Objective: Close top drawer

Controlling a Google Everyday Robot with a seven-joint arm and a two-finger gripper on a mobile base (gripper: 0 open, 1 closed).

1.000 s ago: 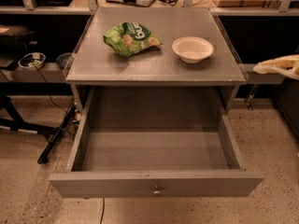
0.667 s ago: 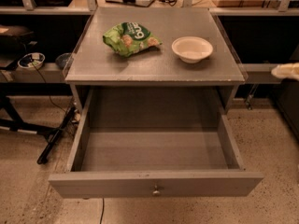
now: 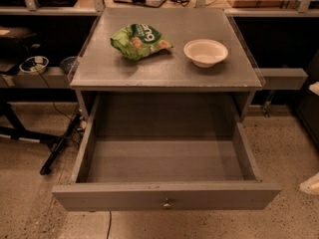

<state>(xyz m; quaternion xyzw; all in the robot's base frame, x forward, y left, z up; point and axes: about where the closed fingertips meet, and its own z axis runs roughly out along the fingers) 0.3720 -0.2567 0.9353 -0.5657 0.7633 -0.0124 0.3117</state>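
Observation:
The top drawer (image 3: 164,195) is pulled far out of the grey cabinet (image 3: 164,78). Its inside is bare and its flat front panel faces me with a small round metal knob (image 3: 166,203) at the centre. Only a pale sliver of my gripper (image 3: 314,87) shows at the right edge of the view, level with the cabinet top and well right of the drawer. It touches nothing that I can see. The lower drawers are hidden under the open one.
A green snack bag (image 3: 139,40) and a white bowl (image 3: 205,52) lie on the cabinet top. A black stand leg and cables (image 3: 60,148) lie on the floor to the left. Another pale object (image 3: 311,183) juts in at the lower right edge.
The pale gripper has moved right and slightly down, almost out of view. The view of the cabinet has not changed. The drawer has not moved.

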